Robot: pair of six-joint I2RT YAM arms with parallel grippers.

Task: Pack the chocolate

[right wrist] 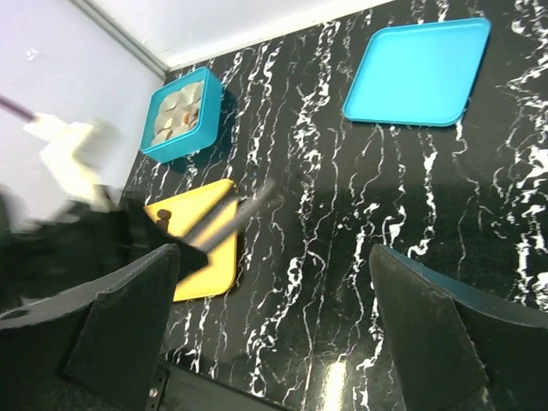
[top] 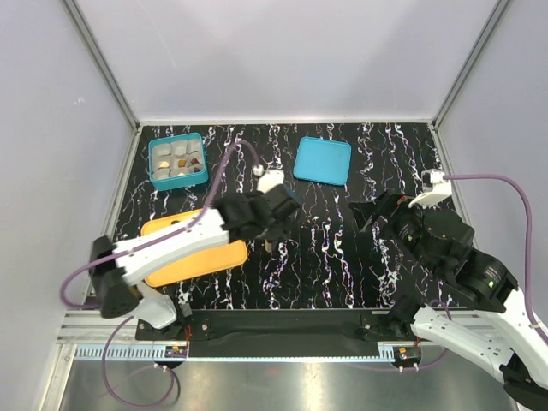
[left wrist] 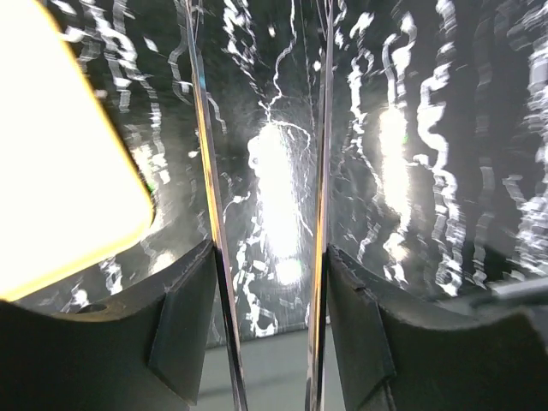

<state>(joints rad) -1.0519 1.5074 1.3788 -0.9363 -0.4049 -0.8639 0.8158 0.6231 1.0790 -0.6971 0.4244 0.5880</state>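
Several chocolate pieces (top: 180,160) sit in the teal box (top: 178,184) — long axes unreadable.

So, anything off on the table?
Nothing spilled or damaged. Lid lies flat, apart from the box, slightly askew to it. Only oddity: left gripper sits over bare table beside the tray, jaws empty.
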